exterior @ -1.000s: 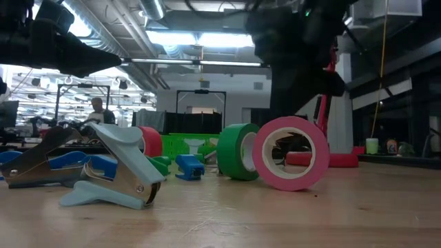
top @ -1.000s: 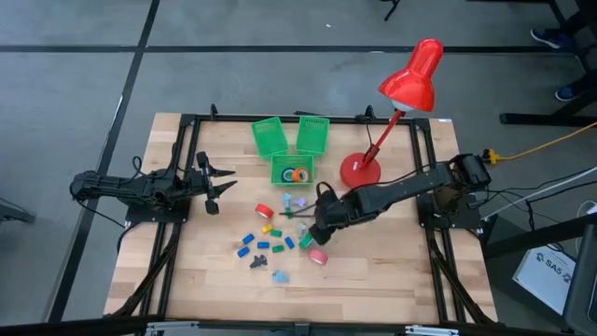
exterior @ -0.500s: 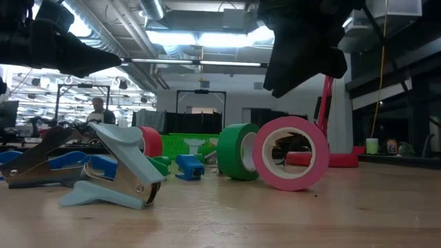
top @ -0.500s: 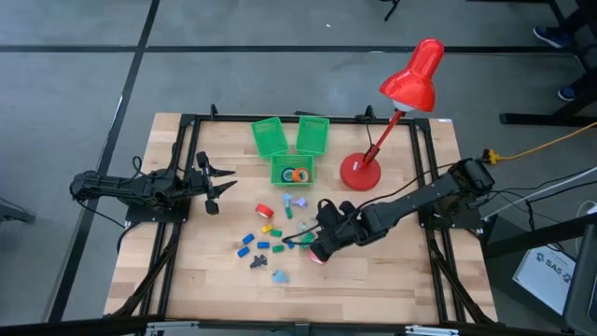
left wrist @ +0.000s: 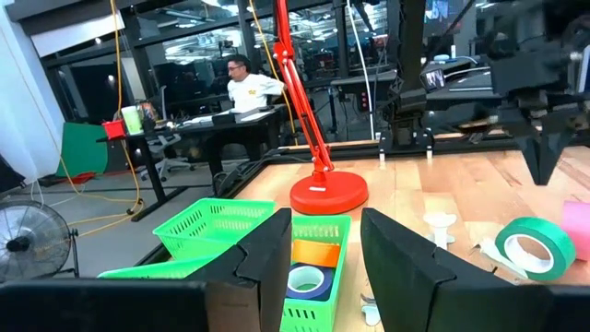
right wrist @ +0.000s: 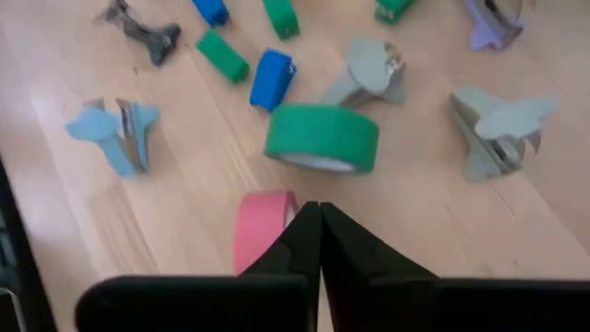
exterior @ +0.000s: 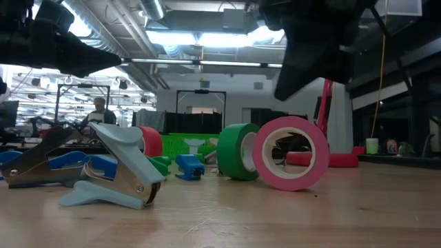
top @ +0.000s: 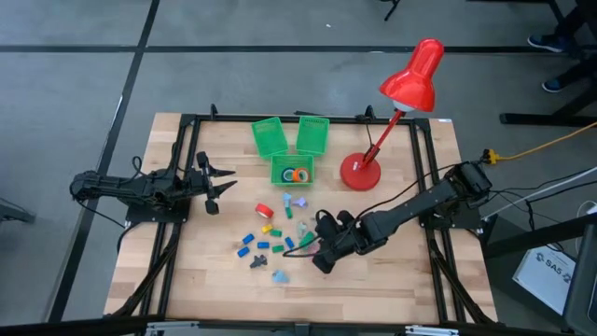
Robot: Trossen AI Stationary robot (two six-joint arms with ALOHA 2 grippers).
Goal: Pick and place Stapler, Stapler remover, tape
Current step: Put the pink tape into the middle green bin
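Note:
My right gripper (top: 321, 263) is shut and hovers over the pink tape roll (right wrist: 263, 231), which stands on its edge on the table and is hidden under the gripper in the high view. In the low view the gripper (exterior: 284, 89) hangs just above that pink roll (exterior: 289, 153), clear of it. A green tape roll (right wrist: 323, 136) stands on edge just beyond. Small blue and green staplers (top: 250, 245) and pale claw-like staple removers (right wrist: 498, 124) lie scattered around. A red roll (top: 265, 211) sits farther left. My left gripper (top: 216, 187) waits open at the table's left.
Three green baskets (top: 269, 136) stand at the far middle; the nearest one (top: 292, 171) holds tape rolls. A red desk lamp's base (top: 361, 171) stands right of them. A pale blue staple remover (exterior: 114, 172) lies near the front edge. Bare wood lies toward the near right.
My right gripper has moved toward the table's near edge, from beside the green roll to over the pink roll, which it now covers in the high view. The rolls and small pieces have stayed where they were.

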